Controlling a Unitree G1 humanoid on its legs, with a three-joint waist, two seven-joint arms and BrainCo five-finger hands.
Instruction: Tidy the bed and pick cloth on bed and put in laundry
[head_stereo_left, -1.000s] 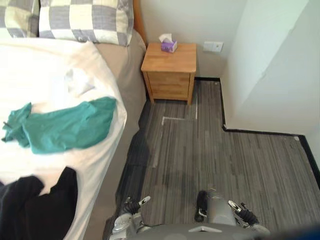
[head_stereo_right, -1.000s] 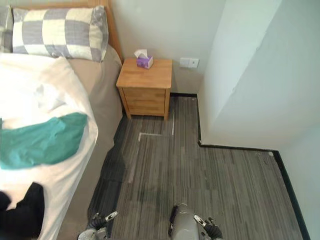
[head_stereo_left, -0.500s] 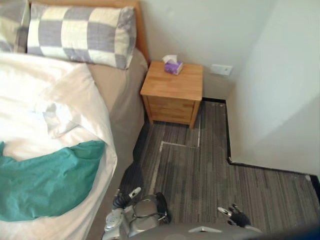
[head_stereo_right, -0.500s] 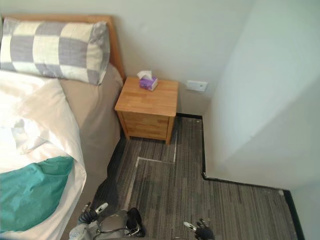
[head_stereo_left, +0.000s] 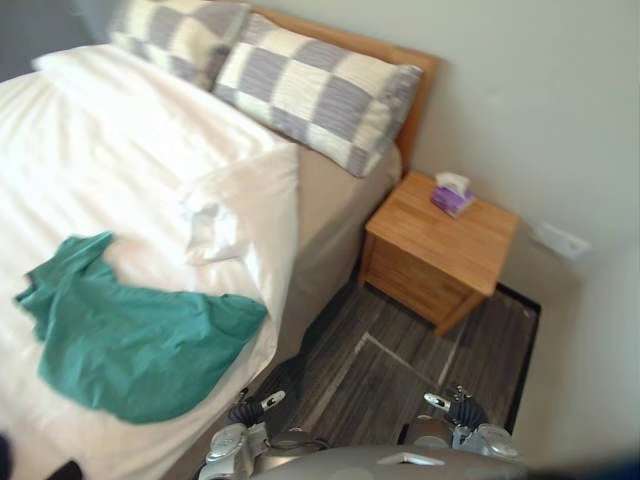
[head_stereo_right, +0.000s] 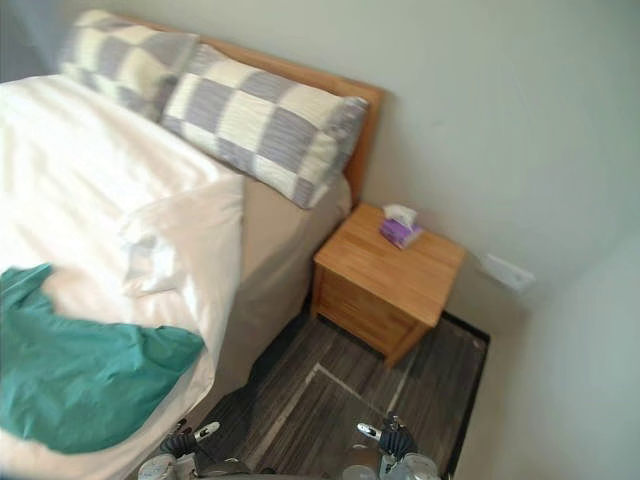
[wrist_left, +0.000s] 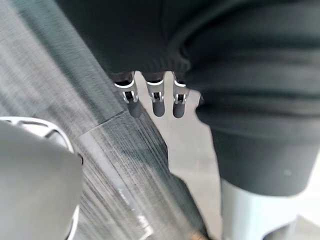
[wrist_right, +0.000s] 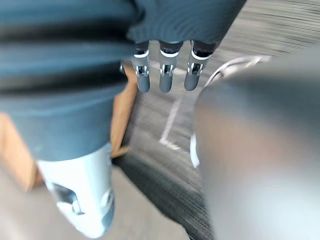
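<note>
A green cloth (head_stereo_left: 130, 340) lies spread flat on the bed (head_stereo_left: 110, 150), near its edge. The left robot hand (wrist_left: 158, 102) and right robot hand (wrist_right: 166, 75) hang over the floor (head_stereo_left: 400, 360), fingers straight and relaxed, holding nothing

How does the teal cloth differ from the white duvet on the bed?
The teal cloth is small and dark; the white duvet is large and pale. The teal cloth lies loose on top; the white duvet covers the bed, one corner folded back. Both are rumpled.
</note>
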